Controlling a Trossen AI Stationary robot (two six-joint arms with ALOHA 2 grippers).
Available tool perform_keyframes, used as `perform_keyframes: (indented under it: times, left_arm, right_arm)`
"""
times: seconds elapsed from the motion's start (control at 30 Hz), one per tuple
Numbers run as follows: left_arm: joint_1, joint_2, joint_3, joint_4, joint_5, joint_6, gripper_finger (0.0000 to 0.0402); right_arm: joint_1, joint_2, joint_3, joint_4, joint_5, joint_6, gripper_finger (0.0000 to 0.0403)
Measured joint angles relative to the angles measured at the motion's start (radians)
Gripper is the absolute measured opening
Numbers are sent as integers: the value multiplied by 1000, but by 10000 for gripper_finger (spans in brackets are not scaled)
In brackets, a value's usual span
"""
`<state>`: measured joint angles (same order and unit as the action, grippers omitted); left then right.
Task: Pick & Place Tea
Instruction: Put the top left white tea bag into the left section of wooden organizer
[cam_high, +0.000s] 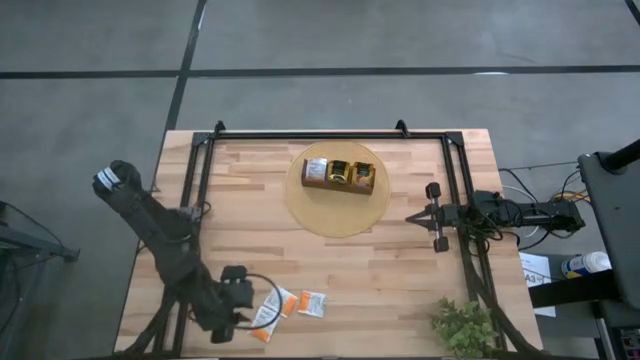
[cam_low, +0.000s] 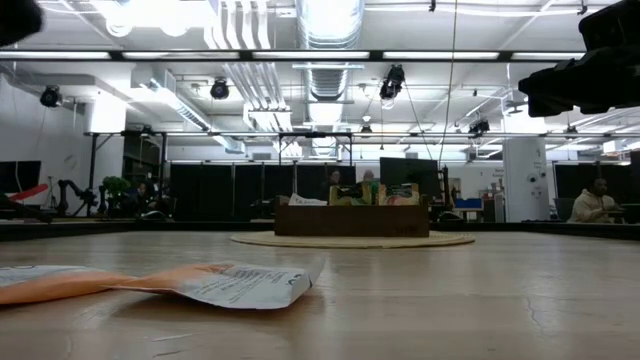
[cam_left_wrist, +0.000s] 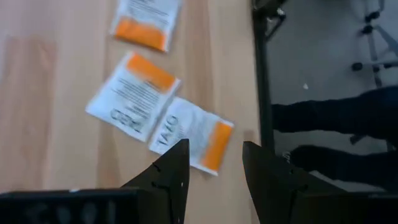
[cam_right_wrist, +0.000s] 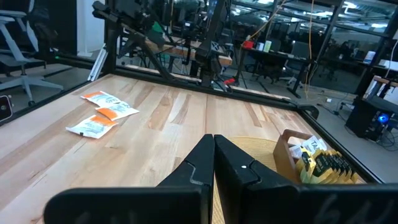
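Three white-and-orange tea packets lie loose on the tabletop near its front edge, at about seven o'clock from the round mat. Two of them overlap; the third sits just beside them toward the middle. In my left wrist view all three show, two touching at a corner and one cut off by the frame edge.

One wooden tray rests on the mat at the far middle of the tabletop, around twelve o'clock. It has three compartments: one holds pale packets, the other two hold yellow-green ones with dark panels. How many packets are stacked in each I cannot count; they stand on edge and hide one another.

My left tool hangs over the front left corner, just beside the loose packets, its fingers spread apart with nothing between them. My right tool waits at three o'clock near the right rail, fingers pressed together and empty.

One small potted plant stands at five o'clock, partly cut off. From table height the nearest packet fills the foreground and the tray's contents are hard to make out.
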<state>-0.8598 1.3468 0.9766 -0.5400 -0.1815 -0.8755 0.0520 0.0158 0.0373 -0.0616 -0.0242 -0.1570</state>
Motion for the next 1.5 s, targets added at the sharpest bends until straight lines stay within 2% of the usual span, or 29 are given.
perform_keyframes:
  times: [0.17,0.5,0.57,0.7,0.83,1.2,1.5]
  left_arm:
    - [-32,0,-37,6,-1,-1,142]
    - [5,59,-50,19,-31,86,142]
    - [17,86,-30,23,-28,48,142]
    - [49,132,16,11,-20,-136,142]
    - [90,167,76,-68,13,-284,142]
    - [217,244,208,-348,24,-439,142]
    - [257,356,260,-345,95,-543,142]
  right_arm:
    - [0,0,0,0,0,0,9]
    - [0,0,0,0,0,0,9]
    - [0,0,0,0,0,0,9]
    - [0,0,0,0,0,0,9]
    - [0,0,0,0,0,0,9]
    - [0,0,0,0,0,0,9]
    - [0,0,0,0,0,0,9]
